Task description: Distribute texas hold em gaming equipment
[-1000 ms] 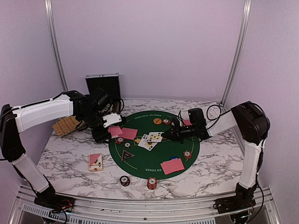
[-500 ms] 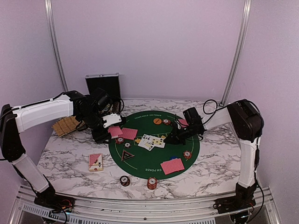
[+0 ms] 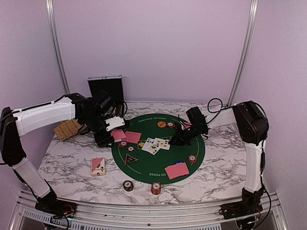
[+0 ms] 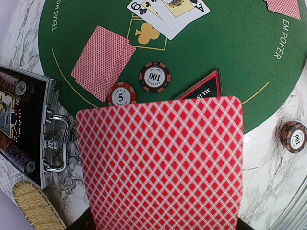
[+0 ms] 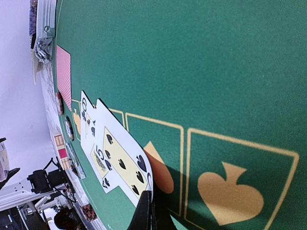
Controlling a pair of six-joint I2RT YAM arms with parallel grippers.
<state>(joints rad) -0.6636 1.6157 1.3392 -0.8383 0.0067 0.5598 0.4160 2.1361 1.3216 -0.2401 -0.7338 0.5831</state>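
Lilac walls, marble table point(image 3: 220, 163), green mat point(image 3: 148, 129) centred, case point(image 3: 106, 86) at 11 o'clock, left gripper point(image 3: 116, 129) clamping card point(image 4: 163, 163), right gripper point(image 3: 171, 142) closed against face-up cards point(image 3: 154, 144).

red card point(image 4: 163, 163) cut off at bottom, triangular btn point(image 4: 204, 88) half hidden

Face-up cards point(image 3: 156, 143), an ace and a five of spades among them, lie fanned at the middle of the green mat point(image 3: 148, 166). One red-backed card point(image 3: 132, 137) lies flat at the mat's left and a second card point(image 3: 177, 170) at its near right. A third card point(image 4: 163, 163) is gripped in the left hand point(image 3: 117, 130). A red-white chip point(image 4: 121, 95) and a dark chip point(image 4: 154, 76) sit beside the black triangular button point(image 4: 204, 88). The orange button point(image 3: 161, 124) lies at the far side, and the blue button point(image 3: 178, 162) is by the near card. A pack of cards point(image 3: 98, 166) rests on the tabletop point(image 3: 72, 158).
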